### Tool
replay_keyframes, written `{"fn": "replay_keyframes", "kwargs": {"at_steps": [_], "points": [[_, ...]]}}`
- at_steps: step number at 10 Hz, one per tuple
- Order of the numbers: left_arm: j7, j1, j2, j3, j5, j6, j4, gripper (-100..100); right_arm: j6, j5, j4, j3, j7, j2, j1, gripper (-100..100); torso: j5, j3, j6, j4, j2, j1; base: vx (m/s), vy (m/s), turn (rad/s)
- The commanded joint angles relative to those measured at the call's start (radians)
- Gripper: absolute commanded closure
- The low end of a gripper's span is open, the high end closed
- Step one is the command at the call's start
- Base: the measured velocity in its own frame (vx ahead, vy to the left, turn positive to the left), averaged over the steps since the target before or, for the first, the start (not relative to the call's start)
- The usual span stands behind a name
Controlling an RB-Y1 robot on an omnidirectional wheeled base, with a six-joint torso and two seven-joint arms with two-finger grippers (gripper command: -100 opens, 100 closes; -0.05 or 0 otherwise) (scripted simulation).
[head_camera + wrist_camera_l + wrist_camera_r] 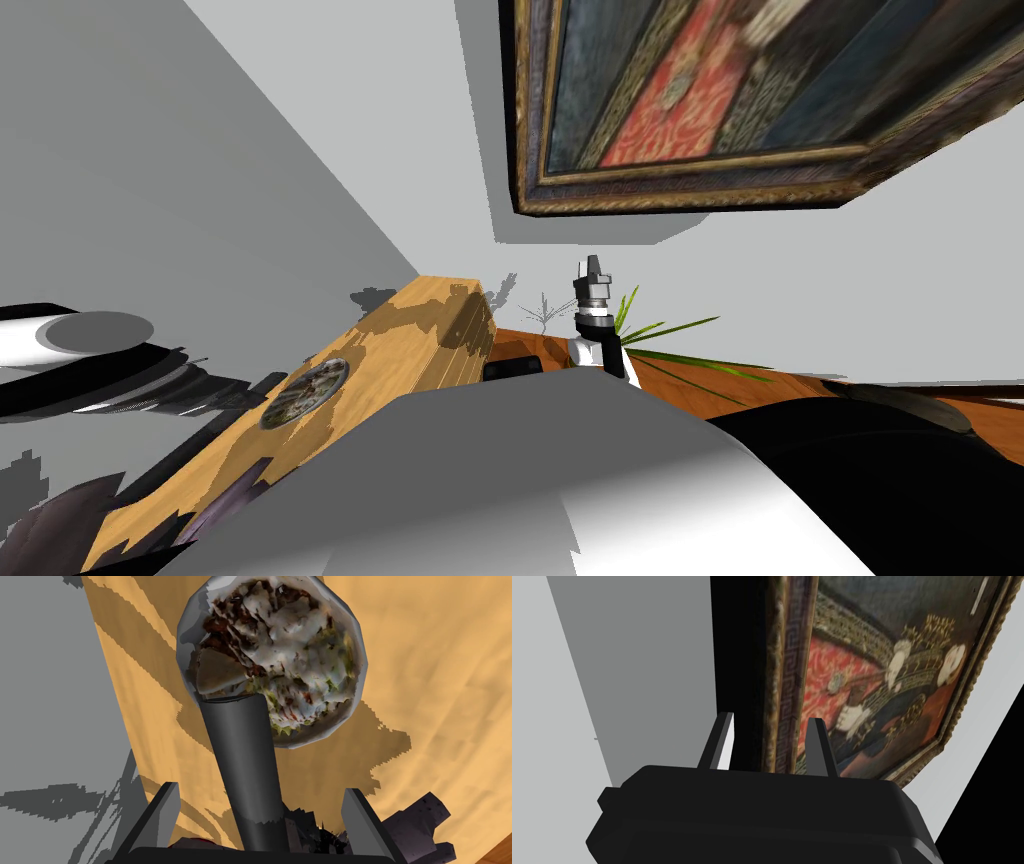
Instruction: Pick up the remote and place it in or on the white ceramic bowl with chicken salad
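The white bowl of chicken salad (300, 641) sits on a light wooden top (440, 651); the head view shows this bowl (305, 392) to my left. A dark grey remote (245, 761) stands between the fingers of my left gripper (260, 787), its far end over the bowl's near rim and the salad. Both fingers (162, 811) stand wide apart and clear of the remote's sides, so the left gripper is open. My right gripper (592, 270) is raised above the chest, its fingers (722, 731) partly apart with nothing between them.
A dark purple object (420, 821) lies on the wood beside the left gripper. The wooden top's edge meets a grey surface (50, 701) on the other side. Green plant leaves (670, 335) rise over an orange-brown surface (720, 385) near the right arm.
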Motion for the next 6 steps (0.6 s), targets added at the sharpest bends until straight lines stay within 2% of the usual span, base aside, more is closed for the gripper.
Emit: {"fn": "replay_keyframes", "kwargs": {"at_steps": [1,2,3,6], "points": [[0.000,0.000,0.000,0.000,0.000,0.000,0.000,-100,0.000,0.000,0.000,0.000,0.000,0.000,0.000,0,0.000,0.000,0.000,0.000,0.000,0.000,0.000,0.000,0.000],[0.000,0.000,0.000,0.000,0.000,0.000,0.000,0,0.000,0.000,0.000,0.000,0.000,0.000,0.000,0,0.000,0.000,0.000,0.000,0.000,0.000,0.000,0.000,0.000],[0.021,0.000,0.035,0.014,0.022,0.025,-0.018,-100,0.000,0.000,0.000,0.000,0.000,0.000,0.000,0,0.000,0.000,0.000,0.000,0.000,0.000,-0.021,-0.001,0.015],[0.053,-0.001,0.086,0.036,0.055,0.063,-0.045,-100,0.000,0.000,0.000,0.000,0.000,0.000,0.000,0,0.000,0.002,0.000,0.001,0.003,-0.001,-0.046,0.002,0.013]]}}
